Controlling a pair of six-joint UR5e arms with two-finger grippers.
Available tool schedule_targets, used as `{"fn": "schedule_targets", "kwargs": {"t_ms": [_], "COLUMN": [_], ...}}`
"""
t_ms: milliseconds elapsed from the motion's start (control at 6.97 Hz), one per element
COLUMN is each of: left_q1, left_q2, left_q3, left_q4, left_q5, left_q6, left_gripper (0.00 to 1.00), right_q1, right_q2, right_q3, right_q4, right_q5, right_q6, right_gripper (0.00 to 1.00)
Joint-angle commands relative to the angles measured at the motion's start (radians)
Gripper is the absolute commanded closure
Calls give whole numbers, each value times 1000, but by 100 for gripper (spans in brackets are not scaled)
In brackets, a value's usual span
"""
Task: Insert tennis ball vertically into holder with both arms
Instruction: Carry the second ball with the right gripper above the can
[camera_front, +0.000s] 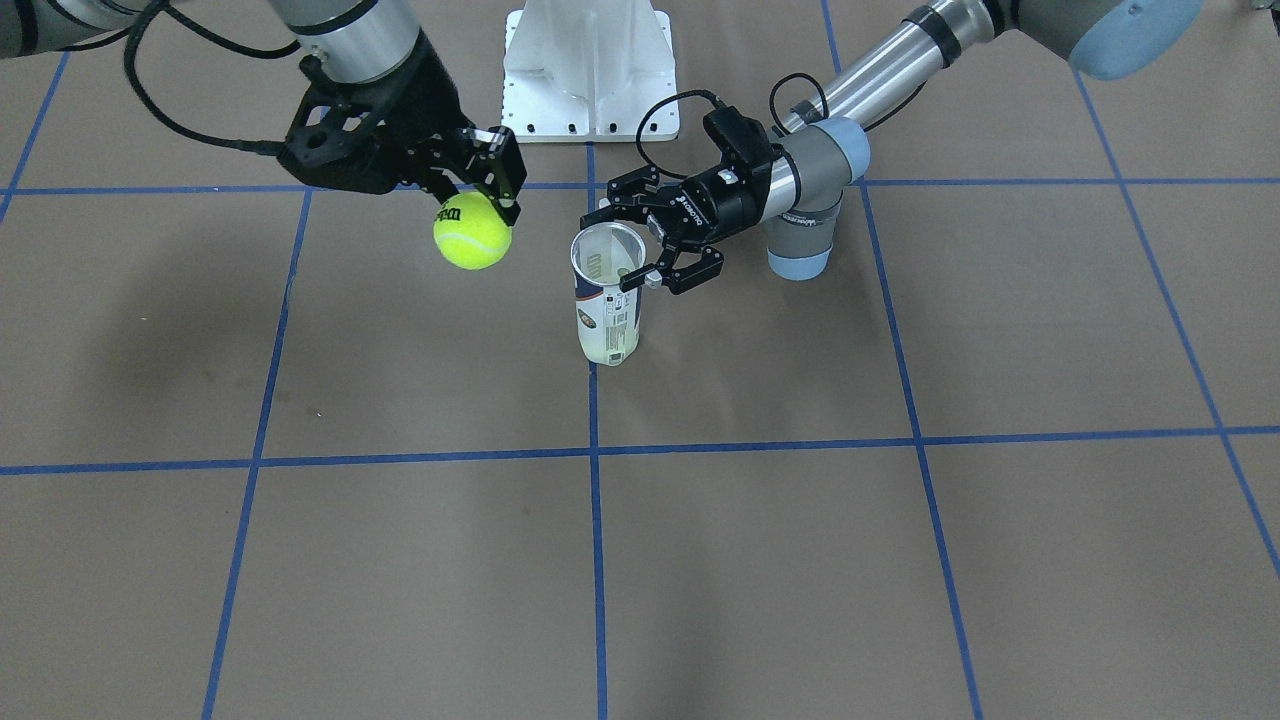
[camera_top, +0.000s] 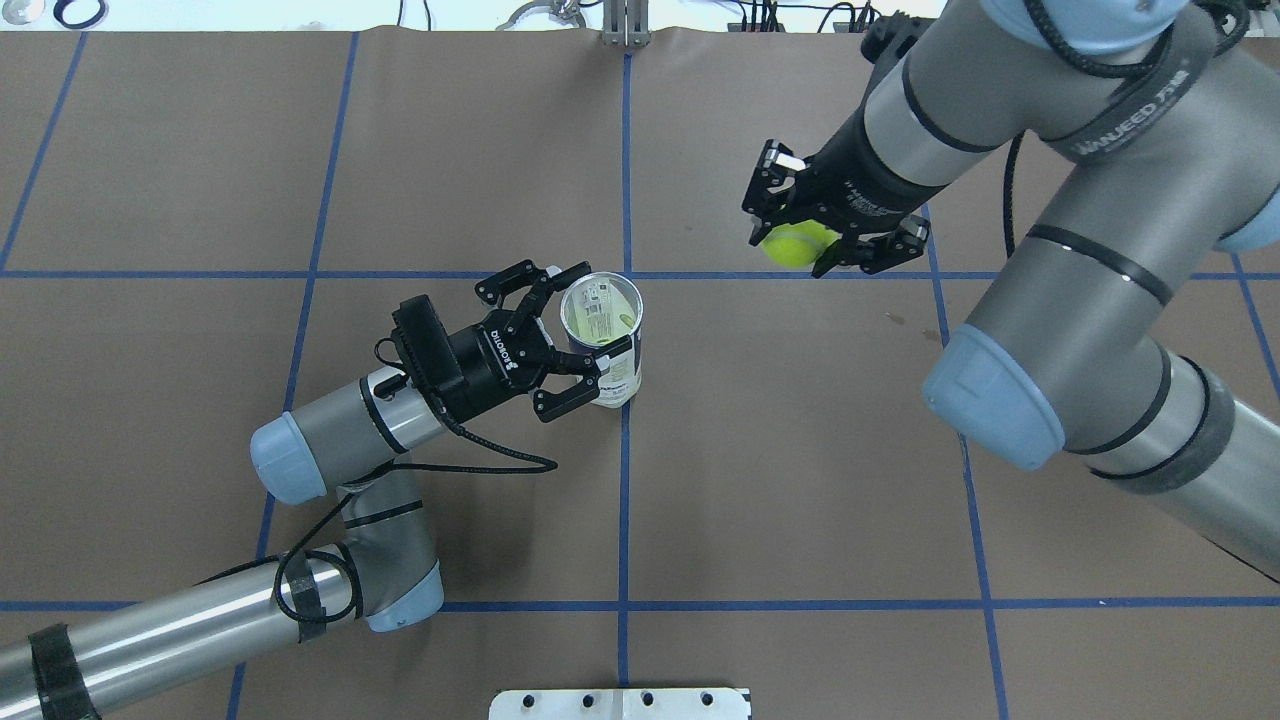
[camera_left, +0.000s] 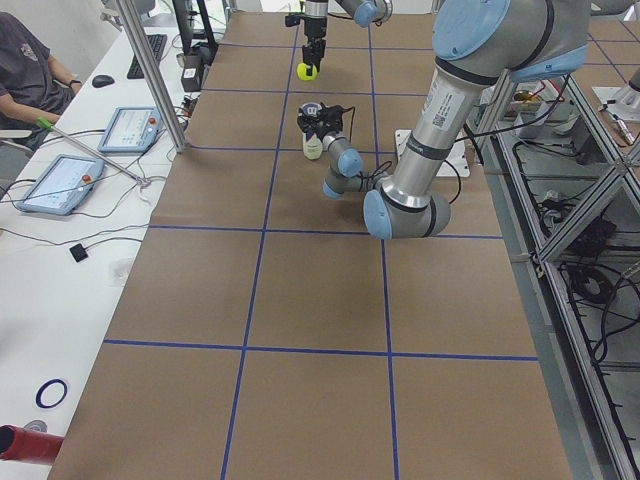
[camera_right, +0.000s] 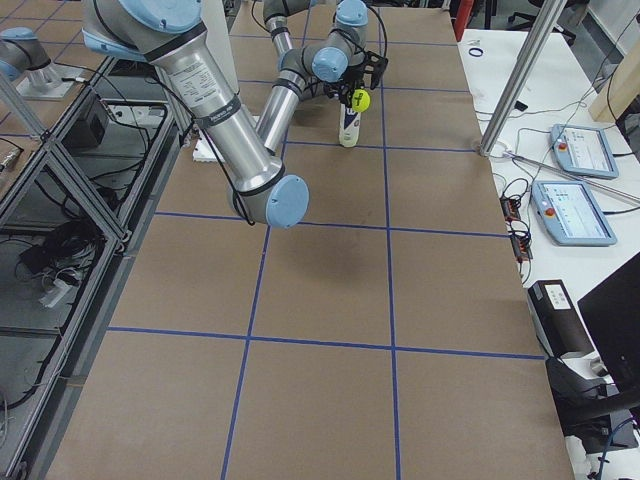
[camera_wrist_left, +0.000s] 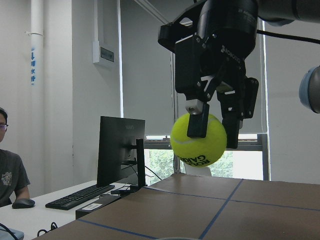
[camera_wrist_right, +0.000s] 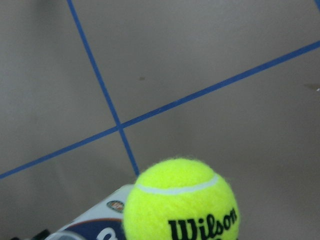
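- Right arm (camera_top: 1050, 230): the big one. It hangs up in the air, and the right claw (camera_front: 478, 208) is clenched on the top of the ball (camera_front: 472, 232), which pokes out below its fingers.
- Left arm (camera_top: 340, 425): low and reaching in sideways. The left claw (camera_top: 588, 328) has its jaws spread wide, one each side of the can (camera_front: 608, 310) just under the rim. As far as I can tell it's pinching the can to steady it.
- Can: upright between the left claw's fingers, open mouth up, base on the table (camera_front: 900, 560). Can't make out whether anything's already inside.
- Ball: it hangs higher than the can's rim. The can's mouth is off to one side of the right claw, not under it.
- Where we're at, I reckon: ball picked, can braced, drop-in not yet done. Next, the right claw needs to slide across until the ball sits dead over the mouth. Then it comes straight down and lets go.
- What could bite: the ball looks like a snug fit. The left claw's fingers also sit right at rim level, so the right claw's fingers may clip them or tip the can.
- Other stuff: a white base (camera_front: 588, 70) bolted down behind the left claw on the robot's side.
- Well beyond the right claw there's a side desk with a monitor (camera_wrist_left: 122, 150), a keyboard (camera_wrist_left: 75, 197) and a person (camera_wrist_left: 10, 170) sitting at it. None of that blocks the path.
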Motion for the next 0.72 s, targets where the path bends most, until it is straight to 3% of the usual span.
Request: {"fn": "schedule_targets", "kwargs": {"t_ms": [0,574], "left_q1": [0,0], "left_q2": [1,1], "left_q3": [1,1], "left_q4": [0,0], "left_q5": [0,0], "left_q6": [0,0], "left_gripper": [14,14], "right_q1": [-62,-89], "right_q2": [93,147], "right_q3": [-54,-151], "right_q4": [1,9], "right_q5": [-6,-50], "right_q6": [30,14], "right_gripper": [100,100]}}
